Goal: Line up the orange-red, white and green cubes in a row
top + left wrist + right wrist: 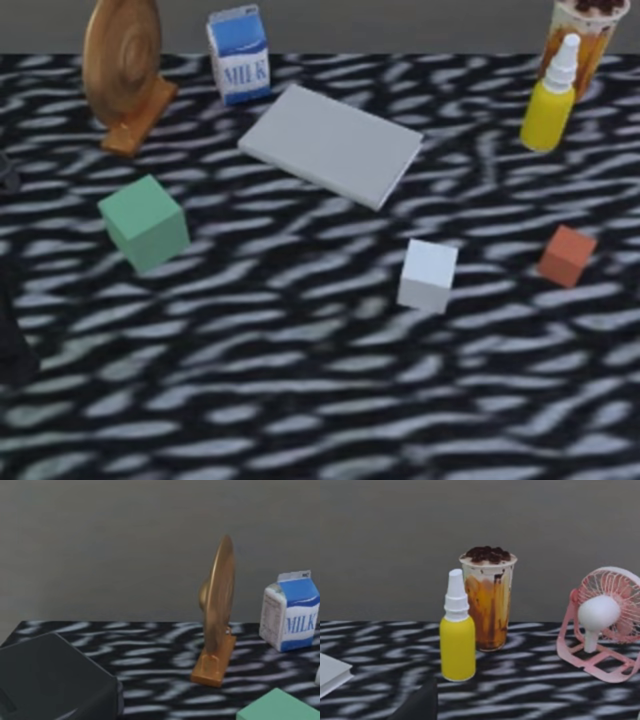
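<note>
The mint green cube [145, 222] sits at the table's left, and its corner shows in the left wrist view [280, 707]. Right of centre rests the white cube [428, 275]. The small orange-red cube [567, 256] lies farther right, near the table's edge. All three stand apart on the black-and-white cloth with nothing touching them. Only a dark piece of my left arm [12, 350] shows at the left edge, and its gripper is out of view. A dark wedge of my right gripper [420, 702] pokes into the right wrist view.
A flat grey-white slab [330, 145] lies behind the cubes at the middle. A milk carton [239, 54] and a wooden disc on a stand [125, 70] stand back left. A yellow bottle [550, 100] and drink cup [585, 35] stand back right, a pink fan [600, 625] beyond.
</note>
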